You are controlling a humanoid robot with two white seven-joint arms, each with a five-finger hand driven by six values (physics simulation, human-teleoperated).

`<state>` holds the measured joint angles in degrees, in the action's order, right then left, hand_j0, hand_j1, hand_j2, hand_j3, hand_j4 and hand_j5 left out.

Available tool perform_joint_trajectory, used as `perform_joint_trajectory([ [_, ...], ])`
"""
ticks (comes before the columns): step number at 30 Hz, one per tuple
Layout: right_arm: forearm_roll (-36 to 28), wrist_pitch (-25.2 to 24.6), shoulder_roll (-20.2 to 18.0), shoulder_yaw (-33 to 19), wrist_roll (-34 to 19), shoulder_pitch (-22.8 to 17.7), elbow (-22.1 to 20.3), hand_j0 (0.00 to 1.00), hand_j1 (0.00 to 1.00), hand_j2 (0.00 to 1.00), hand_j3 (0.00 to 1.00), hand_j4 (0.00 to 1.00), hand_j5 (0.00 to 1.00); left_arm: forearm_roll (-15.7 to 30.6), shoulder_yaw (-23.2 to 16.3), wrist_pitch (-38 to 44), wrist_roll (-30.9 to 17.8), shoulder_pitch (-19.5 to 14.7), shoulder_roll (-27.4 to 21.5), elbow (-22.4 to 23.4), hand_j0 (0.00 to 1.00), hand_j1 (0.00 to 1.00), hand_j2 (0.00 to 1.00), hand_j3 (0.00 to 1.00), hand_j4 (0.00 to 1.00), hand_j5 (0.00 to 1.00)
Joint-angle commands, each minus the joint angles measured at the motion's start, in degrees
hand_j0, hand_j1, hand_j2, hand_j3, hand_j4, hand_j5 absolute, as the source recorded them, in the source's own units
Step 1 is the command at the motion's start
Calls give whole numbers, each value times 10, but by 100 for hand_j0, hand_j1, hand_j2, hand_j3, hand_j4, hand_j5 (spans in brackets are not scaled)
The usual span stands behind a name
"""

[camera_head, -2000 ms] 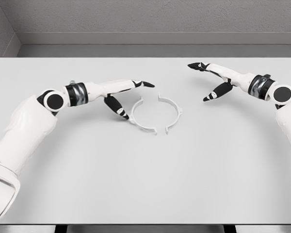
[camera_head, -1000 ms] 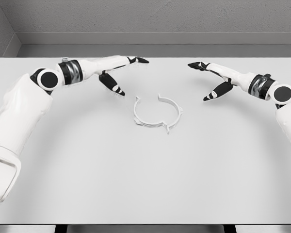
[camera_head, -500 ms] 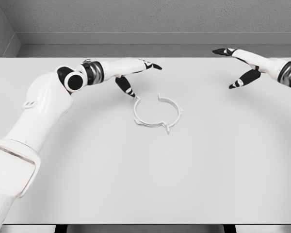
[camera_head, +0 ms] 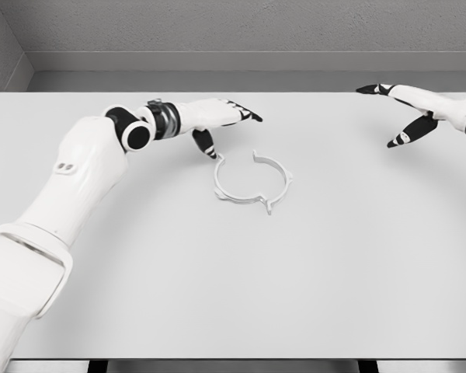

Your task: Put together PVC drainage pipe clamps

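Left robot hand [camera_head: 217, 118] reaches over the white table [camera_head: 233, 295] with its fingers spread and holding nothing; its thumb tip points down just beside the upper left end of the pipe clamp [camera_head: 252, 183]. That white clamp lies flat near the table's middle, its two halves joined at the near side and gapped at the far side. Right robot hand [camera_head: 404, 109] hovers open and empty, well apart at the far right.

White table [camera_head: 233, 295]; grey wall [camera_head: 241, 27] behind.

A plain white table [camera_head: 233, 295] carries 1 white ring-shaped pipe clamp [camera_head: 252, 183] lying flat near its middle.
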<state>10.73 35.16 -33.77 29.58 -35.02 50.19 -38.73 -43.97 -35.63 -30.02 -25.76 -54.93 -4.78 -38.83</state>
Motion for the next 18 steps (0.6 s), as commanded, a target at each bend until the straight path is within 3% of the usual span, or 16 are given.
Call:
perform_joint_trajectory([
  [1,-4,-2,-1,0,0,-3,-8,100,100,100,100,100,100,-2,-1,8,1,-1,6,-1,100,100,100,100,100,100],
  [11,-7,-2,-61,-7,0,-24,-80,100,100,100,100,100,100,-2,-1,8,2,-1,21,-2,100,100,100,100,100,100],
  [18,-9,-2,-65,-8,0,-32,-106,100,100,100,100,100,100,-2,-1,8,2,-1,24,-2,100,100,100,100,100,100],
])
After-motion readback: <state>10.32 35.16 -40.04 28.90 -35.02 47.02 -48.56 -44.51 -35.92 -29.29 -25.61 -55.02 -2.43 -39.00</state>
